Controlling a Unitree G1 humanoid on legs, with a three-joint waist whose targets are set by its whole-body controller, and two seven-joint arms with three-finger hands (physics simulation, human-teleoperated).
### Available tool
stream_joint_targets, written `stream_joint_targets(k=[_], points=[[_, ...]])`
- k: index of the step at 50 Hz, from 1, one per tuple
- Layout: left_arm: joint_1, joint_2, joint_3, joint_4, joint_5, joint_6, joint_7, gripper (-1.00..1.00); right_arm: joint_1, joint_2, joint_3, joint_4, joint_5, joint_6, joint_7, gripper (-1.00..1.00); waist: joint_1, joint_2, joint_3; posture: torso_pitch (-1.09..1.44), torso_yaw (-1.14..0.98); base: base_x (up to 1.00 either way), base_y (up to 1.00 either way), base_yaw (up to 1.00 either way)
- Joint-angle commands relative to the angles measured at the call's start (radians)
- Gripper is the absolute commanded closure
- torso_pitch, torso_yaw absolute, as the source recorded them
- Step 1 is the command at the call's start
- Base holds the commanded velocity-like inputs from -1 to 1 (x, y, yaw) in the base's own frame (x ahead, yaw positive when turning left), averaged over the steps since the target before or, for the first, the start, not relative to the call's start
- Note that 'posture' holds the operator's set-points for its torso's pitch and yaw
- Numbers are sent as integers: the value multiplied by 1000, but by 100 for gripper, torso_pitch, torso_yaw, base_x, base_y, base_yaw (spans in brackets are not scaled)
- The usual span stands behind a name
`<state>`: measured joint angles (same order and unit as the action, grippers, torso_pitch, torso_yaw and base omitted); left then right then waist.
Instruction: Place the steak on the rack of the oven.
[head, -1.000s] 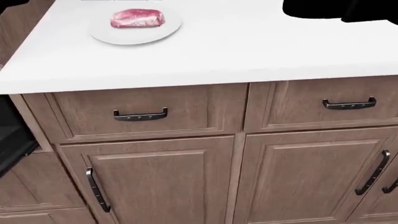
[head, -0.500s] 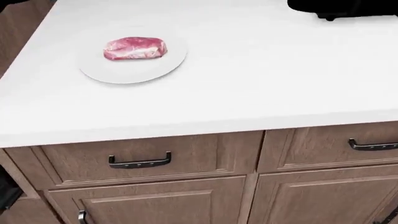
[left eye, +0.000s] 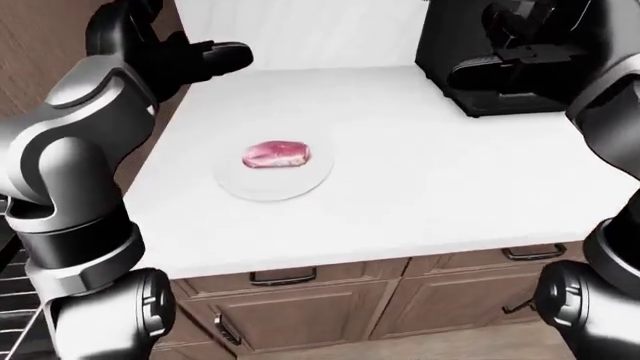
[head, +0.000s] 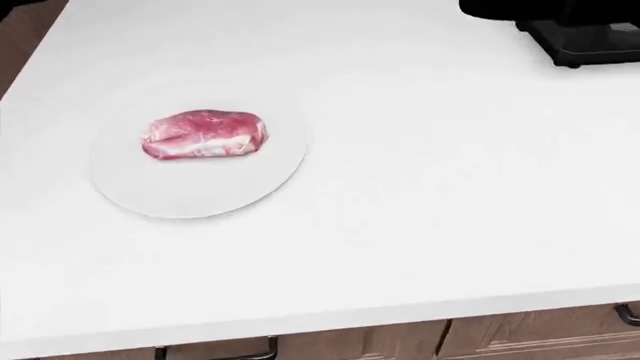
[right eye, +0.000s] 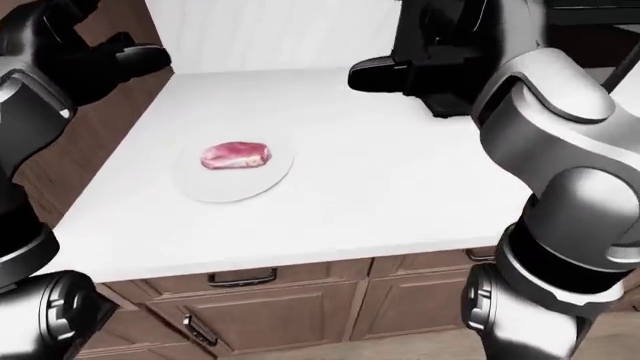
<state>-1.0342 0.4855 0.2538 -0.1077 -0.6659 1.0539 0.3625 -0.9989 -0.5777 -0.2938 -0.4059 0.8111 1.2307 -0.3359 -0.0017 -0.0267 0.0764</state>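
Black left hand (left eye: 205, 60) hovers w/ fingers spread, empty, above the white desk (head: 450, 187), steak (head: 204, 135) sits on its plate (head: 200, 195) untouched, right hand (right eye: 385, 75) looks unclenched too, so you're pre-grasp: lower left hand onto steak, close.

A raw steak (head: 204, 135) was seen lying flat on a round white plate (head: 200, 191), set toward the plate's upper part in the head view rather than at its centre. The meat was pink-red, marbled with pale streaks, thick and roughly oval, with its long side running left to right. It was untouched by anything. The plate rested on the white desk (head: 450, 187), near the desk's left edge.
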Motion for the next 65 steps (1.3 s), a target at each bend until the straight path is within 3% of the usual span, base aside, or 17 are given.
stream_joint_targets(k=[1, 3, 4, 9, 13, 18, 19, 20, 27, 28, 29, 31, 41, 48, 52, 59, 65], points=[[-23, 14, 15, -14, 4, -23, 5, -100, -21, -4, -4, -9, 1, -20, 2, -100, 4, 0, -17, 0, 0, 0, 0, 0], [-20, 15, 14, -12, 5, -27, 3, -100, -23, -3, -5, -10, 0, -16, 1, -100, 2, 54, -29, 0, 0, 0, 0, 0], [-22, 15, 14, -12, 4, -26, 4, -100, -23, -3, -5, -10, 0, -16, 1, -100, -3, 33, -29, 0, 0, 0, 0, 0], [-19, 14, 11, -8, 8, -34, 1, -100, -21, -4, -5, -7, -5, -22, 6, -100, 5, 34, -36, 0, 0, 0, 0, 0], [-12, 9, 7, -15, 10, -34, 0, -100, -25, -1, -8, -5, -7, -15, 2, -100, 16, 6, -37, 0, 0, 0, 0, 0], [-17, 10, 13, -18, 7, -26, 3, -100, -25, -1, -13, -10, 3, -17, -8, -100, 14, 10, -45, 0, 0, 0, 0, 0], [-18, 11, 13, -17, 6, -25, 4, -100, -23, -3, -11, -9, 2, -19, -7, -100, 14, 13, -64, 0, 0, 0, 0, 7], [-17, 11, 12, -16, 7, -27, 3, -100, -23, -2, -10, -9, 3, -21, -7, -100, 37, 14, -64, 0, 0, 0, 0, 85], [-16, 10, 10, -8, 12, -33, -2, -100, -14, 0, 2, -5, -12, -25, 1, -100, 40, 13, -40, 0, 0, 0, 0, 98], [-14, 9, 9, -6, 14, -37, -4, -100, -15, -1, 3, -4, -16, -23, 1, -100, 21, 20, -38, 0, 0, 0, 45, 0], [-12, 8, 6, -3, 18, -43, -7, -100, -15, -1, 4, -4, -21, -22, 3, -100, 35, 0, -12, 0, 0, 0, 2, 0], [-12, 7, 7, -1, 20, -44, -9, -100, -14, 1, 5, -2, -31, -22, 5, -100, 24, 28, -41, 0, 0, 0, 0, 0], [-12, 5, 10, -1, 24, -42, -11, -100, -17, 16, 20, -14, -75, 0, 39, -100, -3, 30, -23, 0, 0, 0, 0, 0], [-15, 7, 14, -2, 18, -41, -5, -100, -29, 55, 42, -37, -83, 33, 87, -100, -13, 41, -26, 0, 0, 0, 0, 0], [-21, 14, 15, 13, 17, -48, -7, -100, -73, 95, 104, 37, -146, -12, 148, -100, -17, 46, -29, 0, 0, 0, 0, 0], [-30, 22, 19, 23, 8, -50, -2, -100, -131, 208, 182, 135, -264, -75, 231, -100, -17, 51, -35, 0, 0, 0, 0, 0], [-39, 29, 21, 30, -4, -49, 6, -100, -199, 292, 203, 268, -350, -150, 313, -100, -17, 56, -41, 0, 0, 0, 0, 0]])
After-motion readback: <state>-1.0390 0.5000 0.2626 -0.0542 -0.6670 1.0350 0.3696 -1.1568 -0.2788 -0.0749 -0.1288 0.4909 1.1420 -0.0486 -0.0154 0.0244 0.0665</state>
